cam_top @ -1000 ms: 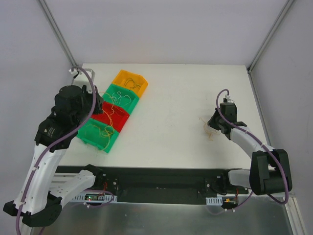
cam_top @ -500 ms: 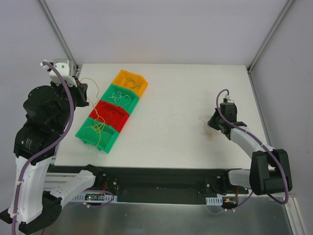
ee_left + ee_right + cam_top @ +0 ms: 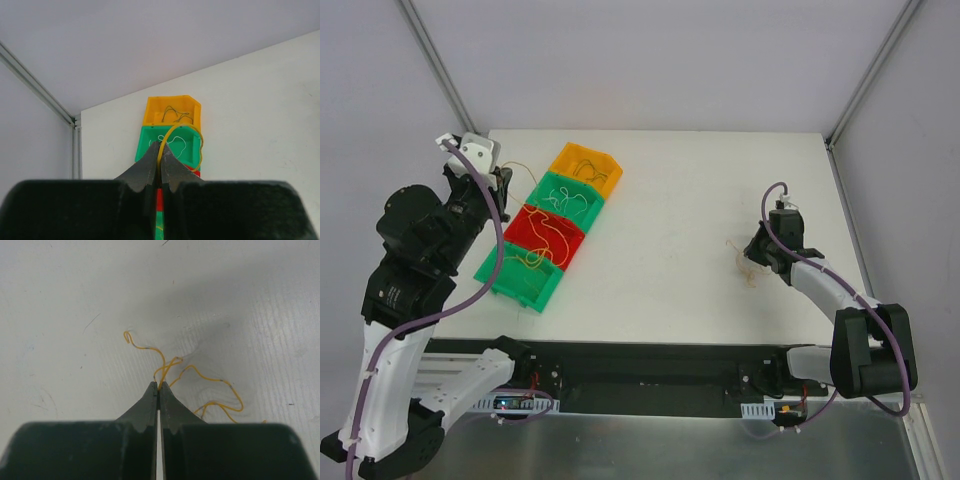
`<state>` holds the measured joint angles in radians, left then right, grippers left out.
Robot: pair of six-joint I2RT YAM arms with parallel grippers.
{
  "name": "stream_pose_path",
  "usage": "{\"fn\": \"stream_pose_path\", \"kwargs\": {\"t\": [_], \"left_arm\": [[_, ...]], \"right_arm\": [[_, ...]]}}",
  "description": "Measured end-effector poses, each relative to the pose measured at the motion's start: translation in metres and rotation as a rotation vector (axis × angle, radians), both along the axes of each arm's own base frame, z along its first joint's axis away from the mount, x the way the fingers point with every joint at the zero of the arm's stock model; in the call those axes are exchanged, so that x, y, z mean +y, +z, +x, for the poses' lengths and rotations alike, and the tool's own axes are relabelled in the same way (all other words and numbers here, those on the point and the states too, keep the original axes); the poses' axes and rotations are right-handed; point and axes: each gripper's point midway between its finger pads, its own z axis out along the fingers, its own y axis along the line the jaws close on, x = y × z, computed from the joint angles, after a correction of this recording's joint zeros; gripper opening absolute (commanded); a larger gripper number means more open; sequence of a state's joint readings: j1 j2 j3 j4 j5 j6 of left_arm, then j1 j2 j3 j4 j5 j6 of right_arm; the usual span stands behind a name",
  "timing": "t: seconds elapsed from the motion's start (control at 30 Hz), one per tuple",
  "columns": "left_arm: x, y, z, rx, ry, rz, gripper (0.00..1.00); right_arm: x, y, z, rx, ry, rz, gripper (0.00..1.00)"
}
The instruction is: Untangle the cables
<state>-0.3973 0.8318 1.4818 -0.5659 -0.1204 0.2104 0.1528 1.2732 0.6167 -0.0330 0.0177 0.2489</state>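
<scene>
White table (image 3: pixel 680 220), four bins (image 3: pixel 610 180), left gripper (image 3: pixel 160 146), right gripper (image 3: pixel 158 386), one cable (image 3: pixel 200 374) each.

From my seat the table (image 3: pixel 75 300) reads as matt white, finely grained and scuffed. The bins (image 3: pixel 151 111) look like smooth moulded plastic with a slight sheen. The cables (image 3: pixel 220 381) have a slick yellow coating. The right fingers (image 3: pixel 144 409) are matt black, toothed inside.

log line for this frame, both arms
left fingers: shut on yellow wire, held up beside bins | right fingers: shut on wire clump on table | bins: loose wires in all four
</scene>
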Motion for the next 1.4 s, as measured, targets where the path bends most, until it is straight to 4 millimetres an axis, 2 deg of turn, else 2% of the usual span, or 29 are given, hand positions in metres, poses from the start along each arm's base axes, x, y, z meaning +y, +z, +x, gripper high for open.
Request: {"fn": "stream_pose_path", "kwargs": {"t": [0.27, 0.57, 0.63, 0.77, 0.87, 1.0, 1.17, 1.23, 1.3, 1.4], "left_arm": [[0.008, -0.025, 0.001, 0.007, 0.027, 0.066, 0.00], [0.027, -0.053, 0.004, 0.031, 0.125, 0.128, 0.00], [0.031, -0.063, 0.008, 0.034, 0.154, 0.139, 0.00], [0.041, -0.095, 0.017, 0.074, 0.212, 0.177, 0.00], [0.055, -0.116, 0.021, 0.114, 0.286, 0.199, 0.00], [0.088, -0.141, 0.018, 0.146, 0.446, 0.219, 0.00], [0.131, -0.154, 0.003, 0.169, 0.675, 0.190, 0.00], [0.137, -0.158, 0.000, 0.180, 0.729, 0.146, 0.00], [0.139, -0.169, 0.001, 0.221, 0.766, 0.086, 0.00], [0.132, -0.206, 0.007, 0.356, 0.798, -0.004, 0.00]], "right_arm": [[0.001, 0.000, 0.000, 0.001, 0.002, 0.000, 0.01], [0.001, -0.001, 0.000, 0.004, 0.003, -0.001, 0.00], [0.001, -0.001, 0.000, 0.004, 0.002, -0.001, 0.00], [0.001, -0.001, 0.000, 0.005, 0.003, -0.001, 0.00], [0.001, -0.001, 0.000, 0.005, 0.003, -0.001, 0.01], [0.001, -0.001, 0.000, 0.005, 0.004, 0.000, 0.00], [0.002, -0.001, -0.001, 0.005, 0.005, 0.000, 0.00], [0.002, -0.001, -0.001, 0.005, 0.005, 0.000, 0.00], [0.002, -0.001, -0.001, 0.005, 0.005, 0.000, 0.00], [0.002, -0.001, -0.001, 0.004, 0.005, 0.000, 0.00]]}}
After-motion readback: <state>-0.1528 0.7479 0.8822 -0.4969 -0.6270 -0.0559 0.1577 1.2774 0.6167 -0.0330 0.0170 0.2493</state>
